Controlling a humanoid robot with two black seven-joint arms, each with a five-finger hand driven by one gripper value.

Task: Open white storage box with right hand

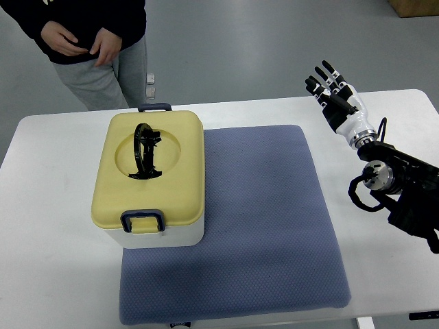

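Observation:
A white storage box [164, 236] with a pale yellow lid [178, 171] stands on the left part of a blue-grey mat. The lid is shut, with a black folding handle [144, 152] in its round recess and dark blue latches at the near side [142, 221] and far side [155, 107]. My right hand [330, 86] is raised over the table's far right, well to the right of the box. Its fingers are spread and hold nothing. The left arm is out of view.
The blue-grey mat [267, 219] covers the middle of the white table [48, 205]. A person in a dark top and grey trousers [92, 48] stands beyond the far left edge, hands held together.

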